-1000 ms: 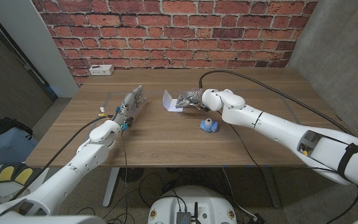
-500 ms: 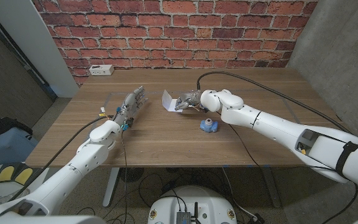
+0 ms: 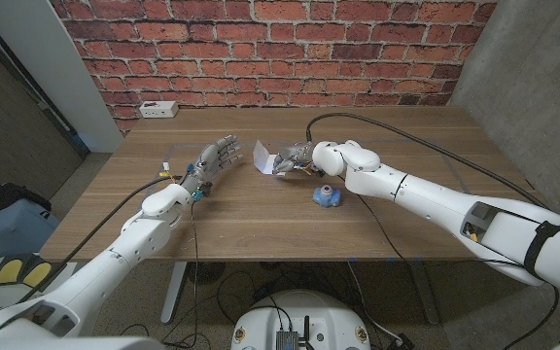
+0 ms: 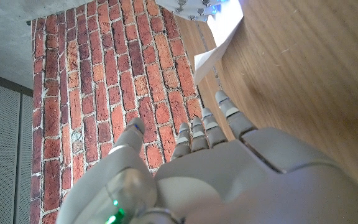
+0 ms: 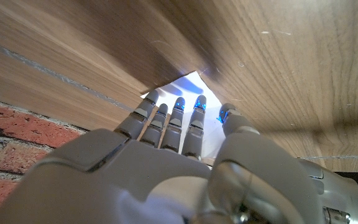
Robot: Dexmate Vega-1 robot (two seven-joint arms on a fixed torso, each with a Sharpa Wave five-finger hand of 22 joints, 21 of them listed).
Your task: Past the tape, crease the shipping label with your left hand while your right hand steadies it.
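While spread wide and holding nothing, left hand [image 3: 214, 158] near shipping label [image 3: 262, 156]. Right hand [image 3: 293, 157] pressing fingers on it. Far edge curled up off surface [image 3: 261, 214].

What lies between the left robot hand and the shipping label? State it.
Bare wooden table in the head view: nothing sits between the left robot hand and the shipping label. The right robot hand rests on the label's far side.

A lab or workshop: brick wall [image 3: 270, 44], concrete wall [image 3: 533, 68] (bare), cabled floor [image 3: 212, 287].

Matt wood-grain table [image 3: 261, 209], thin white paper shipping label [image 3: 262, 156], glossy white plastic arm shells, rough red brick wall [image 3: 261, 39].
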